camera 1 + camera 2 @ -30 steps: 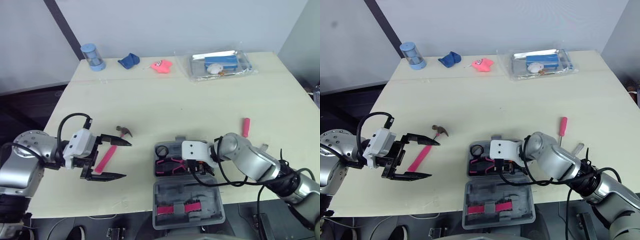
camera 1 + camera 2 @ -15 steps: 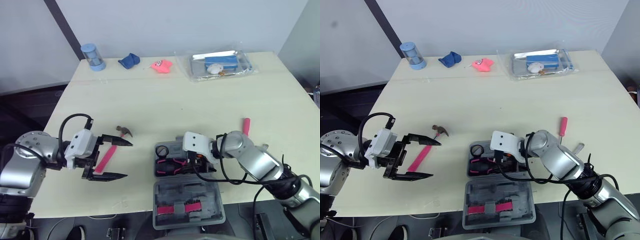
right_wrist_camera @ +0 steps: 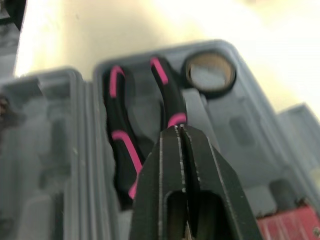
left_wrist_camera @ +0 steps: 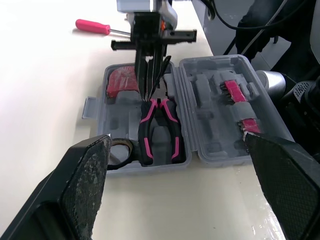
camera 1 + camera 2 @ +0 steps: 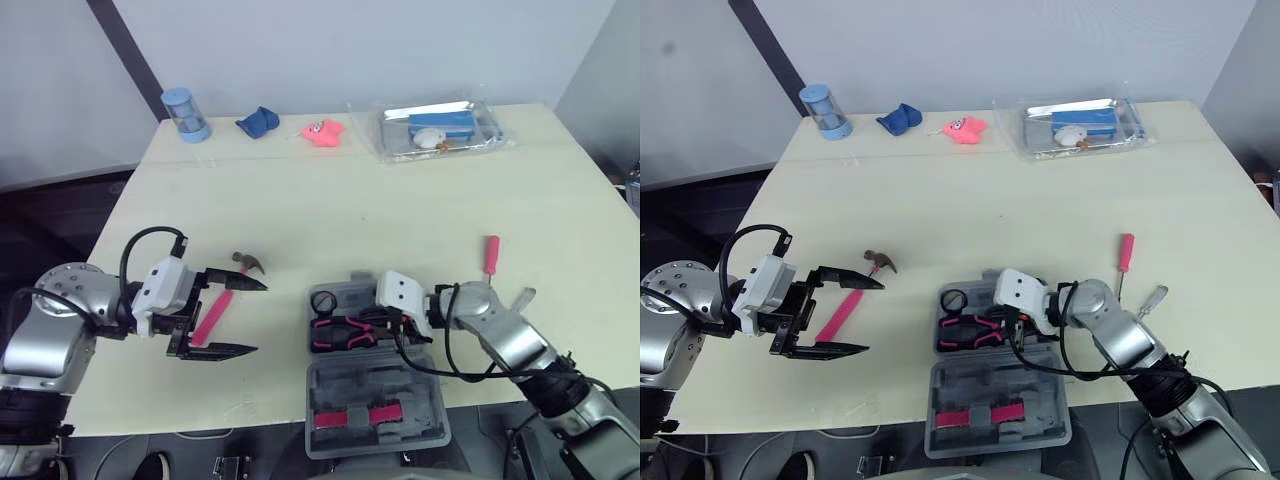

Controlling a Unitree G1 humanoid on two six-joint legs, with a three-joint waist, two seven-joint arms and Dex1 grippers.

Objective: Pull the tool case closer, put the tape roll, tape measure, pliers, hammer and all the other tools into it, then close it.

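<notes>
The tool case (image 5: 400,382) lies open at the near edge of the worktop (image 5: 350,210), with its lid folded toward the robot and reaching the rim. A pink strip (image 5: 352,415) lies across the inside of the lid. In the tray half, the pliers (image 4: 160,127) with black and pink handles rest in their moulded slot. The tape roll (image 4: 120,150) sits in the corner beside them, and the red tape measure (image 4: 122,82) is in the next pocket.

The right gripper (image 3: 179,132) hangs just over the tray, its jaws pressed together with nothing between them, and their tips are above the pliers' head. To the left of the case, the left gripper (image 5: 258,318) has its jaws spread wide. The pink handle of the hammer (image 5: 212,318) lies well below them on the worktop, and its dark head points away from the robot. Neither finger touches the handle.

To the right of the case, a screwdriver (image 5: 491,254) with a pink handle lies on the worktop, well apart from the hammer. A small pale tool (image 5: 1150,298) lies near it, too small to identify.

Along the far edge stand a blue cylinder (image 5: 184,113), a crumpled blue item (image 5: 258,121), a pink toy (image 5: 323,131) and a clear tray (image 5: 485,140) holding a blue box.
</notes>
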